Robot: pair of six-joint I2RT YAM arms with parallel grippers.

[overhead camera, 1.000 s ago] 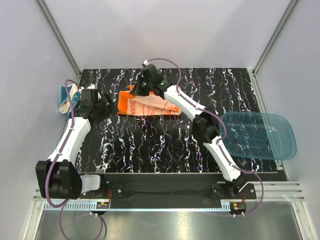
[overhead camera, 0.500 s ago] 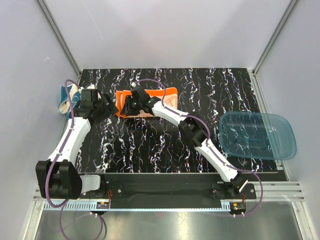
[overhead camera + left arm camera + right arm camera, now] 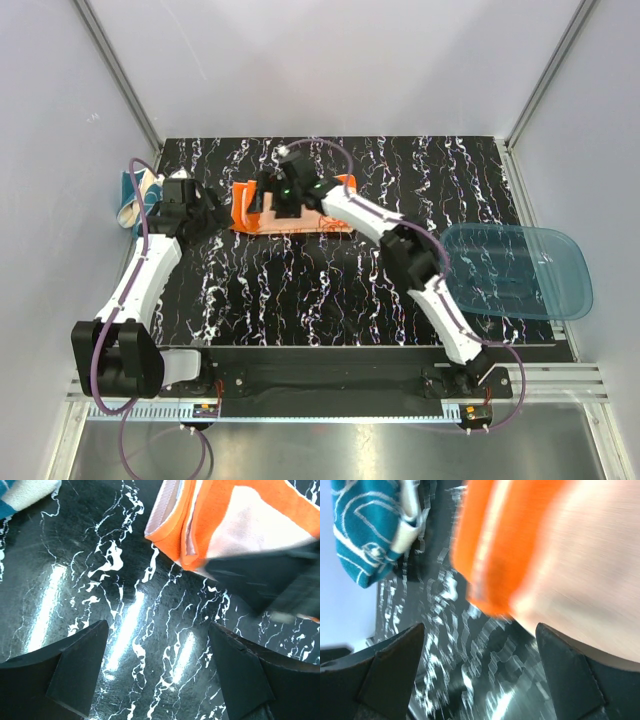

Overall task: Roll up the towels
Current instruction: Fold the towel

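The orange and peach towel (image 3: 305, 212) lies folded on the black marbled table, left of centre at the back. My right gripper (image 3: 270, 203) hovers over its left end, open, with nothing between the fingers. The right wrist view is blurred. It shows the towel's orange edge (image 3: 520, 540) just ahead of the open right gripper (image 3: 480, 670). The teal towel (image 3: 134, 198) sits bunched at the table's left edge, also seen as teal cloth (image 3: 365, 530). My left gripper (image 3: 212, 215) rests open just left of the orange towel (image 3: 225, 525), the left gripper (image 3: 157, 665) holding nothing.
A translucent blue plastic tray (image 3: 515, 270) overhangs the table's right edge. The right arm's dark body (image 3: 270, 575) crosses in front of the orange towel in the left wrist view. Grey walls enclose the table on three sides.
My right gripper carried the towel's edge leftward, folding it over, then opened, let go and pulled back a little. The left arm has not moved.
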